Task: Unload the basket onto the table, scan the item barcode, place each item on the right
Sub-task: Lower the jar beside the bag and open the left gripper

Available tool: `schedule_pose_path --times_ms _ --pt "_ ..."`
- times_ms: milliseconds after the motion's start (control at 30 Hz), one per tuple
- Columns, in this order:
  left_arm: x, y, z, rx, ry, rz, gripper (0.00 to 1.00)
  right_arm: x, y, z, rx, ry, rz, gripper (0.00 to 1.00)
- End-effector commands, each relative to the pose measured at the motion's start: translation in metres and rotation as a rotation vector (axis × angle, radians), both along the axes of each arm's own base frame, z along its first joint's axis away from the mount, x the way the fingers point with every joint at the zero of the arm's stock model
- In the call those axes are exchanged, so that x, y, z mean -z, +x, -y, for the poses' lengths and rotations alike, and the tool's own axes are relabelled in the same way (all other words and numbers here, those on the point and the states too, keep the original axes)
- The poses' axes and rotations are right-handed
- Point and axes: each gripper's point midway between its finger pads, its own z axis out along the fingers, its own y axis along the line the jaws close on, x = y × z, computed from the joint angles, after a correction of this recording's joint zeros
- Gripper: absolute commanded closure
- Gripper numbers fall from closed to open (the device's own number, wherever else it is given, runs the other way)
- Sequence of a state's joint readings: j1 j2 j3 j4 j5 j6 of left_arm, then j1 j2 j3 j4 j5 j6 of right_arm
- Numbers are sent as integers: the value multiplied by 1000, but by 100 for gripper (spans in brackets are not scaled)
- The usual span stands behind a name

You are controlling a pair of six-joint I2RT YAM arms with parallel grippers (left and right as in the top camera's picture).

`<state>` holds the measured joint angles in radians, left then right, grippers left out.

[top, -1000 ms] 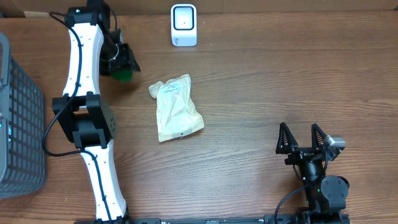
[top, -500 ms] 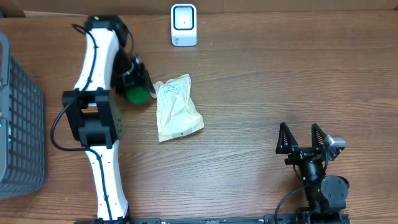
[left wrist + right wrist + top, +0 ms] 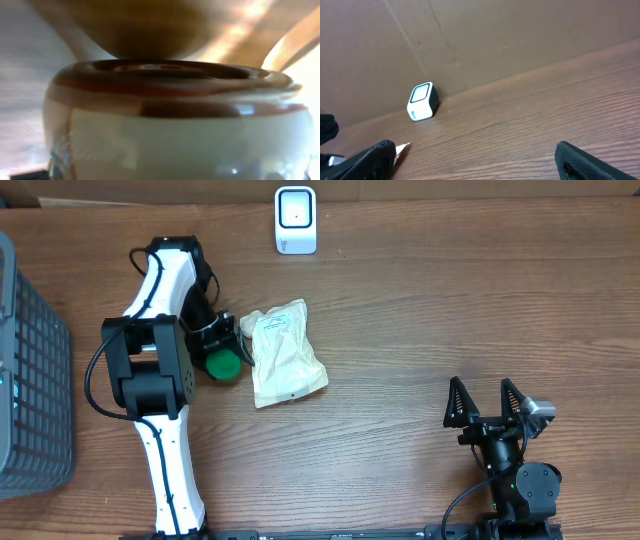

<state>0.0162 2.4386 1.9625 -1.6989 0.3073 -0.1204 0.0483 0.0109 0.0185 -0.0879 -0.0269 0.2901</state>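
Change: in the last second my left arm has carried a green-capped jar toward me and lower, to beside the pouch; nothing else has moved.
Left gripper: now right against the pouch's left edge, touching it or just beside it.
Left jaws: closed around the green-capped jar, holding it. From above the jar shows between them, and the wrist camera gives its pale body and rim up close.
Right gripper: parked near me at the right, fingers spread wide, holding nothing.
Pouch: lying flat mid-table with its printed label toward the far end, not lifted.
Scanner: standing at the far edge, well apart from the pouch.
Basket: at the far left, not involved.
Meaning: I judge the carry nearly done and the jar's release next. The barcode has not yet been shown to the scanner.
Risk: a soft pouch taken by one edge may sag or fold over the code.
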Motion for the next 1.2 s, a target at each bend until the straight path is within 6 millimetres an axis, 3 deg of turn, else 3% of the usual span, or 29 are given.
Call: schedule_pose_path --times_ms 0,133,333,367,500,633,933,1067,1167 --pt "11 -25 8 22 -19 -90 88 2 0 -2 -7 -3 4 0" --pt "15 -42 11 8 -35 -153 89 2 0 -2 -7 -3 4 0" --pt "16 -44 11 4 -38 -164 84 2 0 -2 -7 -3 4 0" --pt "16 -45 9 9 -31 -164 80 2 0 -2 -7 -3 4 0" --pt "19 -44 4 17 -5 -155 36 2 0 -2 -7 -3 4 0" --pt "26 -36 3 -3 10 -119 23 2 0 -2 -7 -3 5 0" --pt "30 -10 1 -36 21 -20 23 2 0 -2 -7 -3 4 0" --pt "14 7 -4 -46 24 29 29 2 0 -2 -7 -3 4 0" --pt "-14 31 -10 -60 25 108 31 2 0 -2 -7 -3 4 0"
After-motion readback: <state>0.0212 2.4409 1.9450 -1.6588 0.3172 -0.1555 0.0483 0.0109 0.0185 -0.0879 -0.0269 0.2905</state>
